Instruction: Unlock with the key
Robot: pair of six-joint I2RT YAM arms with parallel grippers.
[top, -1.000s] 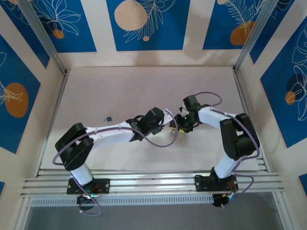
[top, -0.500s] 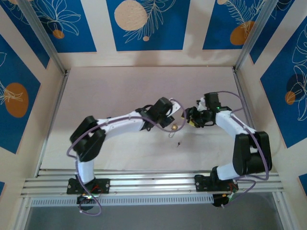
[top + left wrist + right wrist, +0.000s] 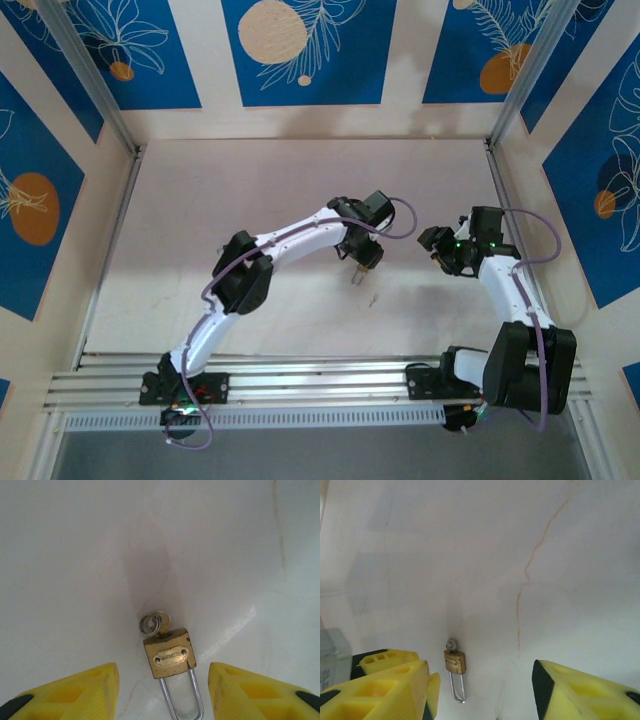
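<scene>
The padlock [image 3: 170,656] is seen lying flat on the worktop [image 3: 75,555], in the gap between the left jaws and clear of both yellow fingers [image 3: 75,692]. Its brass body is turned face up. The shackle [image 3: 184,700] is pointed back toward the wrist and reaches the lower edge of the left wrist view. The key [image 3: 163,625] is seated in the end of the body farthest from the left jaws, with a small ring [image 3: 150,625] laid just beside it. Whether the shackle has been released cannot be told. The left jaws are spread wide and nothing is held in them.

From the right wrist, the padlock [image 3: 455,661] is found ahead of the right jaws and well apart from them. It is set slightly toward their left finger [image 3: 380,695], with the ring end away and the shackle [image 3: 458,689] nearer. The right jaws are likewise spread wide and empty.

In the top view, the left jaws are hung over the padlock [image 3: 357,277] near the middle of the worktop, at the end of the stretched left arm [image 3: 290,232]. The right jaws are placed to the right of the left jaws, apart from them, and are carried by the right arm [image 3: 505,285].
</scene>
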